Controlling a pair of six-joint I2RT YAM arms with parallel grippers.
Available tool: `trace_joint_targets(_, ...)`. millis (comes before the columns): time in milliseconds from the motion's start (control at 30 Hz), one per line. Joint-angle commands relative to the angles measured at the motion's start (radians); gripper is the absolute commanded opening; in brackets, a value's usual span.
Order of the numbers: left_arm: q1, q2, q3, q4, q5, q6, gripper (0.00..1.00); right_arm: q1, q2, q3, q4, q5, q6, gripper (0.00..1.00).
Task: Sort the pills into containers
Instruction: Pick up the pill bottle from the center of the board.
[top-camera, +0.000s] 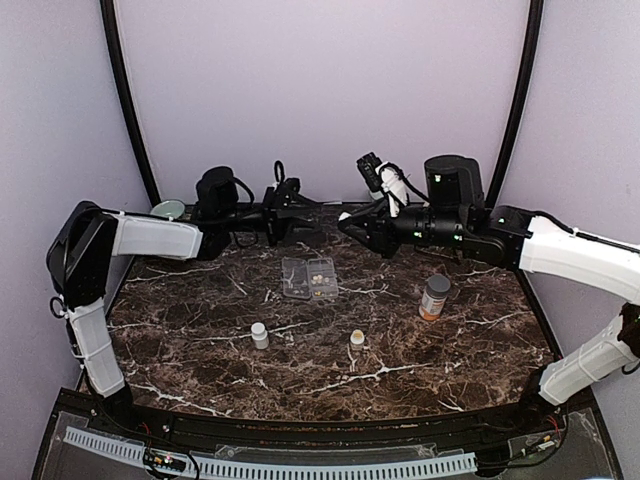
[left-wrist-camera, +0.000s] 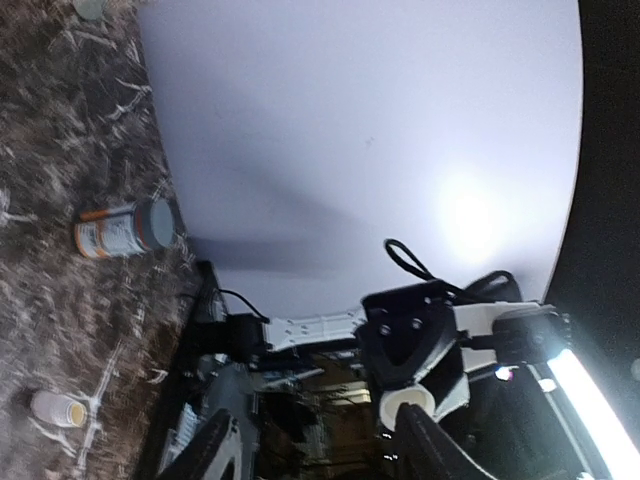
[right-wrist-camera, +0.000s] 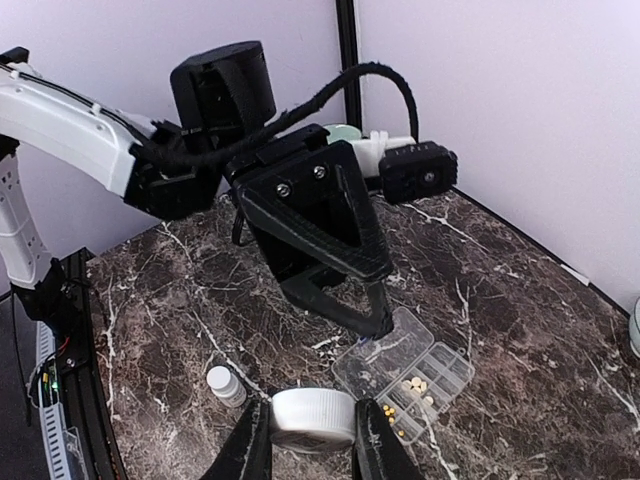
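Observation:
The clear pill box (top-camera: 308, 278) lies open at mid-table, its lid folded flat to the left. In the right wrist view (right-wrist-camera: 420, 375) one compartment holds a few cream-white pills (right-wrist-camera: 415, 384) and the one beside it holds small yellow pills (right-wrist-camera: 392, 408). My right gripper (top-camera: 347, 222) is raised behind the box and shut on a white ribbed bottle cap (right-wrist-camera: 312, 418). My left gripper (top-camera: 303, 218) faces it from the left, open and empty, with its fingers (left-wrist-camera: 215, 450) wide apart. Its tip (right-wrist-camera: 378, 325) hangs over the far edge of the box lid.
An orange bottle with a grey cap (top-camera: 434, 297) stands right of the box. A capped small white bottle (top-camera: 260, 335) and an uncapped one (top-camera: 357, 340) stand nearer the front. A pale green dish (top-camera: 168, 209) sits at the back left.

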Motion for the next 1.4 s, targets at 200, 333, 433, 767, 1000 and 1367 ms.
trace_joint_targets(200, -0.052, -0.164, 0.09, -0.988, -0.383, 0.959, 0.58, -0.014, -0.062, 0.021, -0.14, 0.155, 0.044, 0.18)
trace_joint_targets(333, -0.139, -0.203, 0.023, -1.009, -0.541, 1.085, 0.58, -0.02, -0.065, 0.026, -0.19, 0.204, 0.086, 0.18)
trace_joint_targets(433, -0.192, -0.244, -0.085, -0.949, -0.625, 1.132, 0.58, -0.024, -0.068, 0.033, -0.224, 0.247, 0.125, 0.18)
trace_joint_targets(767, -0.392, -0.295, -0.314, -0.721, -0.859, 1.246, 0.58, -0.067, -0.105, 0.027, -0.301, 0.319, 0.227, 0.18)
trace_joint_targets(1000, -0.495, -0.236, -0.372, -0.559, -1.025, 1.303, 0.59, -0.074, -0.13, 0.024, -0.317, 0.329, 0.239, 0.18)
trace_joint_targets(1367, -0.55, -0.095, -0.355, -0.397, -1.118, 1.342, 0.61, -0.09, -0.19, -0.027, -0.311, 0.321, 0.227, 0.18)
